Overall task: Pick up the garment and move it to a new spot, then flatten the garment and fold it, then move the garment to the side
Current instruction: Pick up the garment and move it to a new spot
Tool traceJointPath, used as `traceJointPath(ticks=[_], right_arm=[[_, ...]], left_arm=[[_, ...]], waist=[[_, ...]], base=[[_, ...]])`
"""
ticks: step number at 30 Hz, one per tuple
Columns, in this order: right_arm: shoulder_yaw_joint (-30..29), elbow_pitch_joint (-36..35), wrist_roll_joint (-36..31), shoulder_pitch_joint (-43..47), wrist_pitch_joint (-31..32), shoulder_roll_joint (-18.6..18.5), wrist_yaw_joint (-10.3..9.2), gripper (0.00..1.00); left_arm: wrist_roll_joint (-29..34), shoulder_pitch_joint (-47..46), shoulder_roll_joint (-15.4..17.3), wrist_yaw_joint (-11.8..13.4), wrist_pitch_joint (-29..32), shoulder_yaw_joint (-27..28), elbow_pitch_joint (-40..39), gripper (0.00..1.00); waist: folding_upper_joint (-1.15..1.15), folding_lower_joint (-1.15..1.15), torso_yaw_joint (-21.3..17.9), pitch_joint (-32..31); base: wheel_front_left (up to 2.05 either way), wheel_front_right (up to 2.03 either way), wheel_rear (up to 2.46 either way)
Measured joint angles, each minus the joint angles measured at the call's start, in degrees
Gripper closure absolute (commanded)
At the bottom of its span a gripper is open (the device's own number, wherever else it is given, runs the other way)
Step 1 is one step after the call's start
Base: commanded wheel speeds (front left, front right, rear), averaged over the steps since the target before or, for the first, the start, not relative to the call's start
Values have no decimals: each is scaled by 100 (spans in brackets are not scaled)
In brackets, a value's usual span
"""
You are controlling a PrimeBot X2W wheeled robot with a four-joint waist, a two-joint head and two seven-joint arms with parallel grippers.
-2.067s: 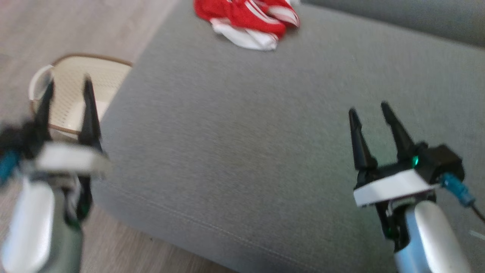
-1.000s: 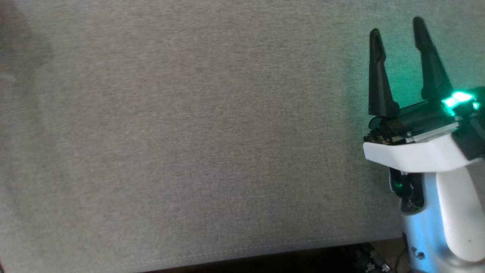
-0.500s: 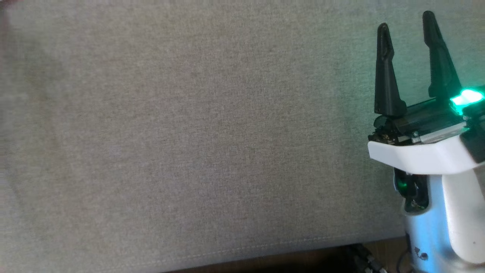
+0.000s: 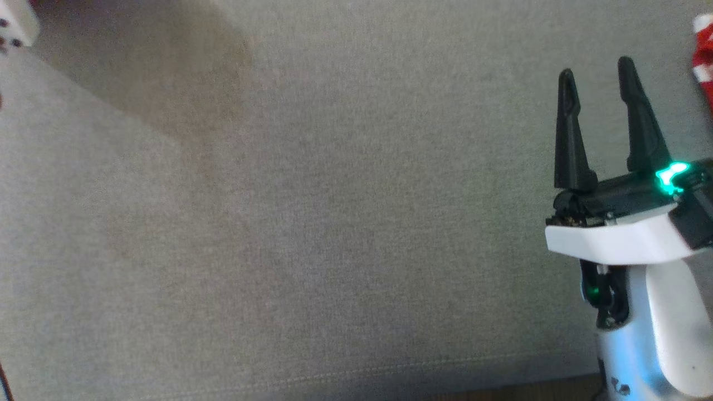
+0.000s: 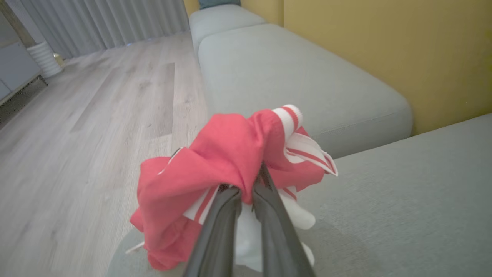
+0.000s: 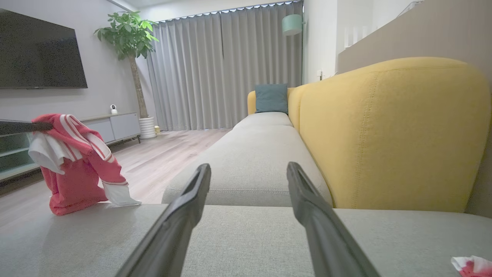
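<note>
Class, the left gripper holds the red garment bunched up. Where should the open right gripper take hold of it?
Probably the white corner of the garment, which trails down to the sofa. It juts free toward the right gripper, so come in low along the sofa from that side.

**Inspector:** Colours of the garment (image 5: pixel 226 154)?

**Assistant:** Red. White bands with red stripes, and one plain white part.

**Inspector:** The sofa?

**Assistant:** The seat (image 4: pixel 278 223) is plain grey weave, the backrest (image 6: pixel 384 134) mustard yellow, the cushion (image 6: pixel 271 98) teal.

**Inspector:** The rest?

**Assistant:** The right tool (image 4: pixel 596 67) is black, with a white collar and a green light. The left tool (image 5: pixel 250 184) is dark grey. The floor (image 5: pixel 96 115) is pale wood grain.
</note>
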Motion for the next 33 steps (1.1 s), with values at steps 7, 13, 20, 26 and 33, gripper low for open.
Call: traceJointPath(ticks=[7,13,20,26,33], right_arm=[[-216,119,54,333,-15,3,0,0],[-437,143,78,571,-15,4,0,0],[-459,144,109,661,-13,8,0,0],[-328,144,187,657,-13,9,0,0],[-207,330,257,627,-77,9,0,0]], left_arm=[[-397,11,-105,0,-24,-721,-747,100],[-482,303,-467,110,-90,-907,-1181,100],[-621,1409,-1347,526,-180,-1418,-1423,100],[-617,1736,-2071,934,-773,-1569,-820,100],[-614,2065,-2635,1062,-1436,-1829,115,100]], waist=[[0,0,-38,-726],[0,0,-115,-1127],[0,0,-398,-1287],[0,0,-667,-1121],[0,0,-980,-904]], base=[[0,0,0],[0,0,0],[0,0,0],[0,0,0],[0,0,0]])
